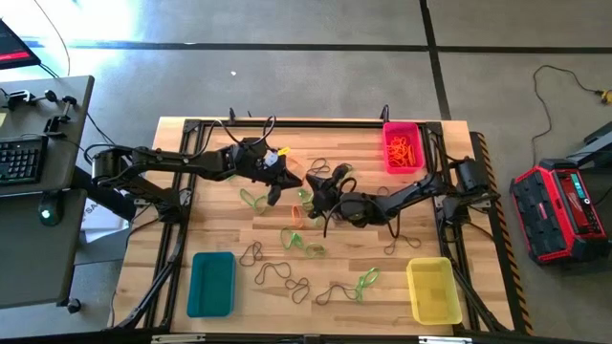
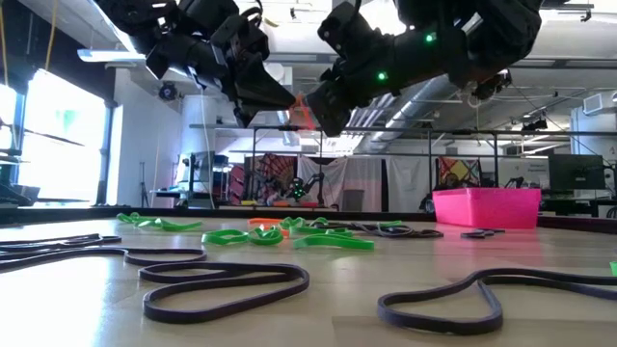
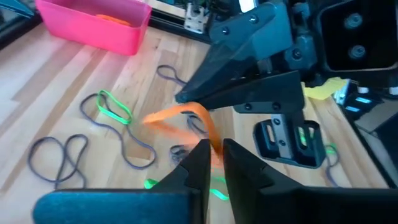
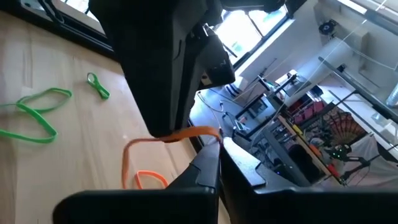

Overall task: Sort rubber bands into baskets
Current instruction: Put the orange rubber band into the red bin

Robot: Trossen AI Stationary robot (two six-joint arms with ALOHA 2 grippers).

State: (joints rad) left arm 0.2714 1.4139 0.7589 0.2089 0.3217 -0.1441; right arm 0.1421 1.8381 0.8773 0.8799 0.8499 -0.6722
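Observation:
An orange rubber band (image 2: 302,109) hangs in the air above the middle of the table, between my two grippers. My left gripper (image 3: 217,152) comes from the table's left and my right gripper (image 4: 219,149) from the right. Their tips almost meet (image 1: 298,186), and only the right one is shut on the band. Green bands (image 1: 253,198) and dark bands (image 1: 282,277) lie flat on the wood. The pink basket (image 1: 403,146) at the far right holds orange bands. The teal basket (image 1: 211,283) stands at the near left and the yellow basket (image 1: 432,289) at the near right. My left gripper has a strand of the orange band (image 3: 214,140) running between its two fingertips, which stand only a narrow gap apart. The fingers slant down from the table's left. The band is clear of the table. My right gripper pinches the band's other end (image 4: 211,132) between its shut fingertips, coming about level from the table's right. From there the band runs across to the left gripper's tip. A slack part (image 4: 126,163) hangs down beyond it.
Loose bands lie scattered across the table's middle and near half, with dark loops (image 2: 227,284) close to the near edge. A black frame (image 1: 287,122) runs along the table's far edge. Dark bands and a green band lie between the teal and yellow baskets.

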